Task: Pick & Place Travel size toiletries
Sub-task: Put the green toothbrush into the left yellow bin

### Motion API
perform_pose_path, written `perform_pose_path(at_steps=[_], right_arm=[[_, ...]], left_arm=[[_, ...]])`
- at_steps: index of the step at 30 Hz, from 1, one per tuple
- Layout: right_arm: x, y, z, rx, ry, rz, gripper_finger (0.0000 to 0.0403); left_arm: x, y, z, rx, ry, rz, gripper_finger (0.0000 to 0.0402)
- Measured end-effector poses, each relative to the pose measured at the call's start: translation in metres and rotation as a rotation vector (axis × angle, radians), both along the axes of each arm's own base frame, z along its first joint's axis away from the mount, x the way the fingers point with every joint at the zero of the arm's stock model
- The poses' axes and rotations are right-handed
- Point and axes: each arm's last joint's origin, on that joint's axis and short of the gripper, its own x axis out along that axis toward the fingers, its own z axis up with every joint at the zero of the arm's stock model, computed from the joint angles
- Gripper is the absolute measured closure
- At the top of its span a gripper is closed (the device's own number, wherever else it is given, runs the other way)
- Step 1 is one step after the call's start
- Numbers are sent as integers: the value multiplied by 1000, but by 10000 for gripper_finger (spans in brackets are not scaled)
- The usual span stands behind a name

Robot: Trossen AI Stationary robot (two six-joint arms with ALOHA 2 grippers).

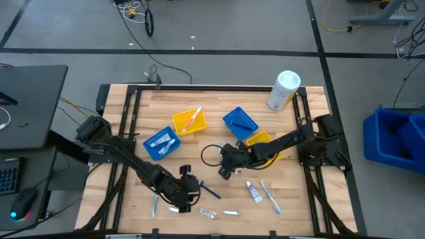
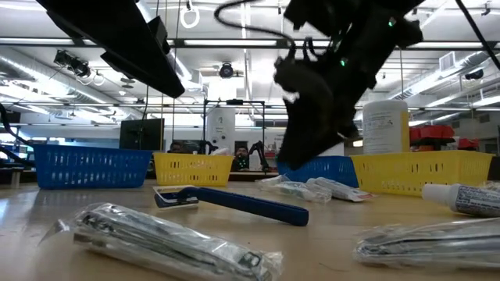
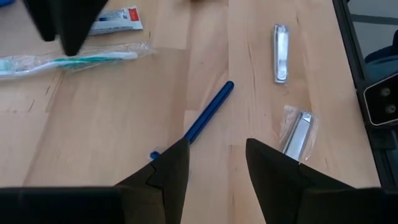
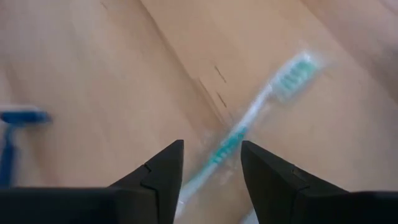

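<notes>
1. The left tool [image 3: 214, 165] hovers low over the counter [image 1: 212, 106] near the front edge, its fingers apart with bare wood between them; it holds nothing.
2. The blue razor [image 3: 208, 113] lies just ahead of that tool. In the high view it sits at about 3 o'clock from it, with its long axis running from 10 to 4 o'clock.
3. The razor's head end lies right beside the left finger's tip (in the left wrist view), so I judge the left arm the nearer one for this piece.
4. The right tool [image 1: 226, 169] hangs mid-counter, part open and empty, over a wrapped toothbrush [image 4: 255, 115] that passes between its fingers.
5. Seen from that arm's own camera, the toothbrush slants across the gap rather than square to it, and I judge a small turn of the wrist would help.
6. Other small packets lie along the front edge; two blue bins and two yellow bins stand toward 12 o'clock.
</notes>
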Motion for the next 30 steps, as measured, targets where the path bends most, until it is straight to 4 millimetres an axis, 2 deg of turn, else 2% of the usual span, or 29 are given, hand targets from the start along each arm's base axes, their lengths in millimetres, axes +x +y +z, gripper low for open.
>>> perform_pose_path(at_steps=[6,11,19,24,30], right_arm=[[4,-3,-27,5,68,-21,233],[5,-5,-30,-2,77,-19,241],[6,-5,-30,-20,83,57,326],[7,-4,-22,-3,62,108,366],[13,-3,14,-109,-25,267,380]], left_arm=[[0,0,0,0,2,0,236],[0,0,0,-1,2,0,236],[0,0,0,-7,7,1,236],[-14,8,17,-40,93,104,240],[-42,25,49,-59,116,284,249]])
